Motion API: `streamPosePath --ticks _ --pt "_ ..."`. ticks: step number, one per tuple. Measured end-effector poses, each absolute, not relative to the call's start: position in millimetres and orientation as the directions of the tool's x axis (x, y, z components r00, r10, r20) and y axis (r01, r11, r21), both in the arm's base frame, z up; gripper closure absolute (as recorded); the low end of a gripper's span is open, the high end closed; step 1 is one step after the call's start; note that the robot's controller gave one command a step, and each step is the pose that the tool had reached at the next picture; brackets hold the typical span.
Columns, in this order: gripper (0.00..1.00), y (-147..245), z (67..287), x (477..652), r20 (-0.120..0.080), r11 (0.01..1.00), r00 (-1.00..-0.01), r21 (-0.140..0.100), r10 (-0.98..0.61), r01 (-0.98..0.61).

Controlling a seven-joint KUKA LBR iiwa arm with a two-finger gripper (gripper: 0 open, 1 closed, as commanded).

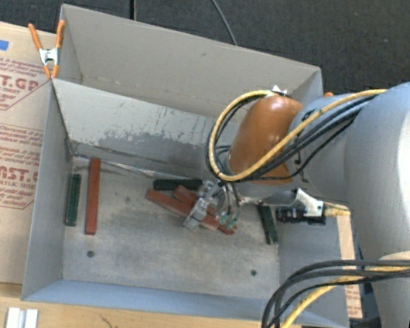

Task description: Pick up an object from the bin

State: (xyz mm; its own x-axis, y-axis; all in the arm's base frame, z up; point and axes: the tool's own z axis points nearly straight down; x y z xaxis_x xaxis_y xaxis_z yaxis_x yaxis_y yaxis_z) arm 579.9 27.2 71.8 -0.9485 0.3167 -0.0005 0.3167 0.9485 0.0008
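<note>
Tool sits on reddish-brown flat stick; stick's long axis runs left-right, mostly leftward. Grip state: cannot tell.

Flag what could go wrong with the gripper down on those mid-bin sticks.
The gripper is down among overlapping red-brown sticks with a dark green stick alongside, so it may catch two at once or slip off. They lie near the back wall, so a lift might scrape it.
</note>
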Motion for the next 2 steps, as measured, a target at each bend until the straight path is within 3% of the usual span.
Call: streamPosePath --ticks 1,2 --pt "1.00 27 75 578.9 0.003 0.948 -0.948 0.000 0.317 0.317" --pt "1.00 27 95 576.6 0.010 0.948 -0.948 -0.003 0.317 0.317"
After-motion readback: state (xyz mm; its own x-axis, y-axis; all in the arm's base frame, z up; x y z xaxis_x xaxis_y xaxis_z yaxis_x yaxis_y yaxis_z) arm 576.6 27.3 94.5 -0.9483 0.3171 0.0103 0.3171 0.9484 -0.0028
